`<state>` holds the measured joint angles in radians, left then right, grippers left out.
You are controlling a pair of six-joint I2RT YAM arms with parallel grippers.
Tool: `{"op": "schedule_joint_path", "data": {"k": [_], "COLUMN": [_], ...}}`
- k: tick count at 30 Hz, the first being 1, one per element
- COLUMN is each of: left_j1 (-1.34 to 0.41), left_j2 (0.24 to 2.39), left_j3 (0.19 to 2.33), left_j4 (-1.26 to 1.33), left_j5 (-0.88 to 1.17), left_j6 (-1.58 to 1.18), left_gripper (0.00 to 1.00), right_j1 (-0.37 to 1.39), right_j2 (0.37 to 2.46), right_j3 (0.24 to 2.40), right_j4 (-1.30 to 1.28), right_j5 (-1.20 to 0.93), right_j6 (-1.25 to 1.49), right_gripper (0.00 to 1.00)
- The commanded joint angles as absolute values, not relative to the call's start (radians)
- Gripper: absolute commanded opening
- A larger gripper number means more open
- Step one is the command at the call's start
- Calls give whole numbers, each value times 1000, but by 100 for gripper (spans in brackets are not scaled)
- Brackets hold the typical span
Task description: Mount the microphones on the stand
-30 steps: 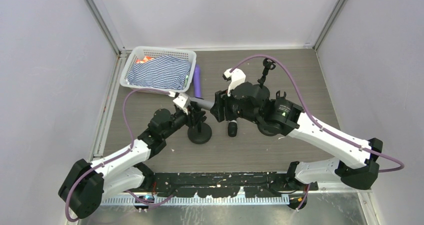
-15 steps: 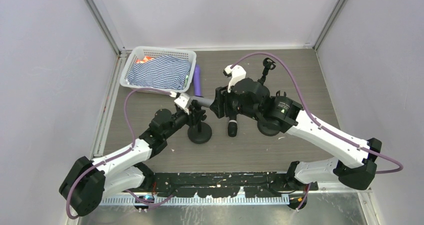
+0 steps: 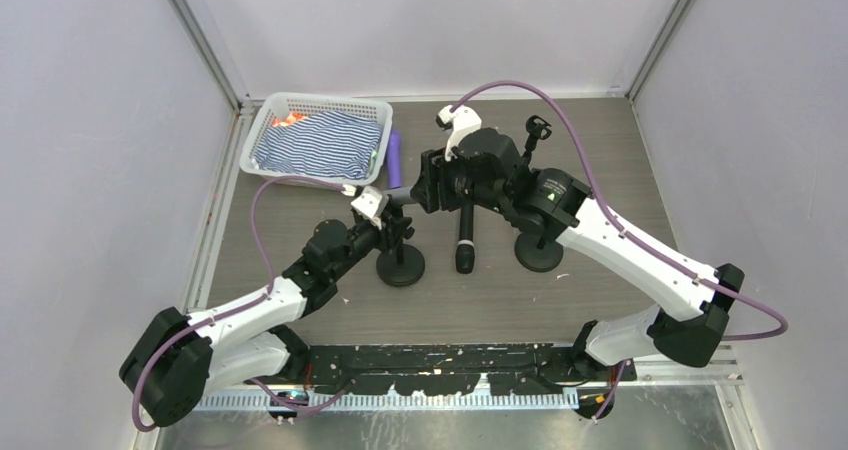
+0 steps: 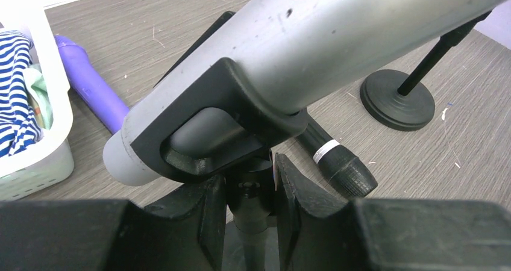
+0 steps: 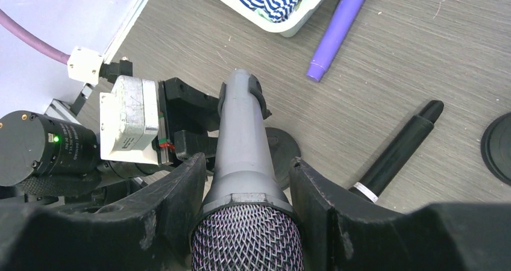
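The silver-grey microphone (image 3: pixel 400 200) lies tilted in the black clip (image 4: pixel 211 102) on top of the nearest stand (image 3: pixel 401 267). My left gripper (image 4: pixel 253 208) is shut on that stand's neck just under the clip. My right gripper (image 5: pixel 247 165) is shut on the silver-grey microphone (image 5: pixel 241 138) at the collar below its mesh head. The black microphone (image 3: pixel 465 240) lies on the table to the right of the stand, apart from both grippers. The purple microphone (image 3: pixel 394 160) lies beside the basket.
A white basket (image 3: pixel 268 120) holding striped cloth sits at the back left. A second stand's round base (image 3: pixel 539 250) lies under the right arm, and that stand's top rises behind it. Grey walls close in three sides.
My right gripper has moved away from me and left along the silver-grey microphone, with its jaws narrower. The black microphone, mostly hidden under the arm before, now shows more fully. The left arm has barely moved.
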<state>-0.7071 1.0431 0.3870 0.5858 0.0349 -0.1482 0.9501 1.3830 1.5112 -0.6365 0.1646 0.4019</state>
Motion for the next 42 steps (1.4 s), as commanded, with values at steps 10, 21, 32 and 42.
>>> {"op": "schedule_joint_path", "data": {"k": [10,21,32,42], "left_j1": [-789,-850,-854,-854], "left_j2": [1049,1081,1068,1055], "left_j3": [400,426,410,399], "left_j4": [704,679,679,663], "left_j5": [192,168,163,133], "left_j6": [-89,-36,-35,-36], "left_gripper": [0,0,0,0], "right_j1": [953,952,951,946], "right_j2": [1598,1713,1812,1812], "right_j3": [1456,1525,1571,1585], "right_j4": [-890,-909,-868,-825], "right_j5": [15,48,74,109], "right_j6": [302,296,298,314], "right_gripper": [1,1,1,6]}}
